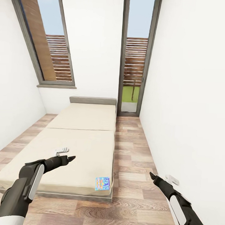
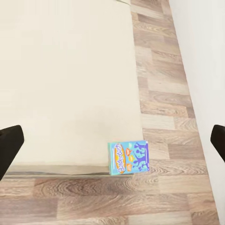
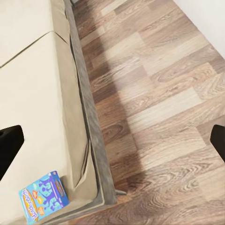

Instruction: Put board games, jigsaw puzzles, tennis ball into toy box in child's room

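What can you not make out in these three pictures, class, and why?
- Small blue board game: its lettering is too small in the head view and hard to read in the right wrist view.
- Left hand: in the left wrist view the picture's side edges cut off all but its fingertips.
- Bed: part of its near edge is hidden behind the left arm.

- Left arm reaches forward at near left, forearm angled right; left gripper (image 1: pixel 67 159) held level, empty.
- Right arm at near right, forearm pointing up-left; right gripper (image 1: pixel 154 177) empty.
- Both wrist views: fingers (image 2: pixel 9 145) wide apart at frame edges, jaws spread.
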Robot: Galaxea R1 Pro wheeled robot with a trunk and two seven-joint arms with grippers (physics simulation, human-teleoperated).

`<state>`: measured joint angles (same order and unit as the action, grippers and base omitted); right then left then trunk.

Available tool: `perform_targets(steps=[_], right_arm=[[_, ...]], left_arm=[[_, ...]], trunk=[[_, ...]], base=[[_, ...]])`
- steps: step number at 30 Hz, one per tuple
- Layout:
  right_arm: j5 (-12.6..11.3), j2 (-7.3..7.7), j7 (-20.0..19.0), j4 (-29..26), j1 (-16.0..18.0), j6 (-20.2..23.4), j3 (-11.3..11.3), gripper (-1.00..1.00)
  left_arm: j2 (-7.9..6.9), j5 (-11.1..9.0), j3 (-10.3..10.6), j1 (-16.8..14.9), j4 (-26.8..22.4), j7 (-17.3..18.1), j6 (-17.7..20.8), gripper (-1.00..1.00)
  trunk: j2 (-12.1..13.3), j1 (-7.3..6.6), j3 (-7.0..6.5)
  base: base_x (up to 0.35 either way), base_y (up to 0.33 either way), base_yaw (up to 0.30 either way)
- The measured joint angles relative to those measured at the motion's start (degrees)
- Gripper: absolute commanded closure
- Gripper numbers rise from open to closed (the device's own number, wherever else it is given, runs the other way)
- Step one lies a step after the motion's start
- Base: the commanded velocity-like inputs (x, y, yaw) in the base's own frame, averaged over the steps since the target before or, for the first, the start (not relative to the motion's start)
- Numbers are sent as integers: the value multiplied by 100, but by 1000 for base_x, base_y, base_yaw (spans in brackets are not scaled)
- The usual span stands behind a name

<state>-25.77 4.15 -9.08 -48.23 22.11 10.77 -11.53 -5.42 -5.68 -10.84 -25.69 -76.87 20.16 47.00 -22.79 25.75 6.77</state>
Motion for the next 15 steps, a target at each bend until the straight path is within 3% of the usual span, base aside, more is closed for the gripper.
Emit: perform_targets(steps=[15], right_arm=[[0, 0, 0, 4, 0, -6, 0, -100]], left_arm=[[6, 1, 0, 0, 1, -3, -1, -100]], trunk=[[0, -1, -1]], base=[[17, -15, 9]])
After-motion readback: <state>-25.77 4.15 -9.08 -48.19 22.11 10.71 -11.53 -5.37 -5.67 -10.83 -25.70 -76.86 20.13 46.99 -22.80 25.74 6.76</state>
